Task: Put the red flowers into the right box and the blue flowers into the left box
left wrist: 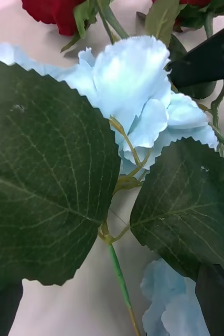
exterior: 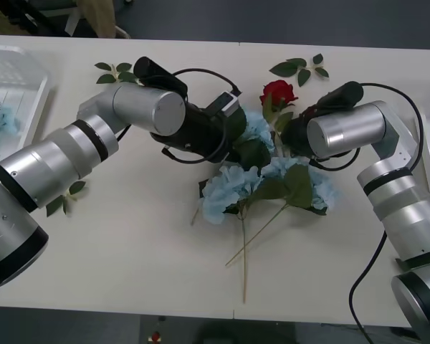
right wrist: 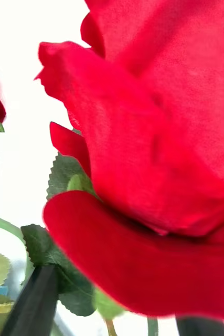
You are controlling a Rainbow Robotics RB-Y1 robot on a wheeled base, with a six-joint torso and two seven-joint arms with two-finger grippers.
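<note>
- Roses [exterior: 278, 92] and blue clusters [exterior: 226, 188] lie tangled mid-surface, between both arms.
- Right tool [right wrist: 112, 307]: fingers spread around a rose bloom [right wrist: 159, 157].
- Left tool [left wrist: 112, 310]: spread over a blue stem [left wrist: 117, 268].
- Light, soft fabric blooms crush; thin stems probably grip better.
</note>
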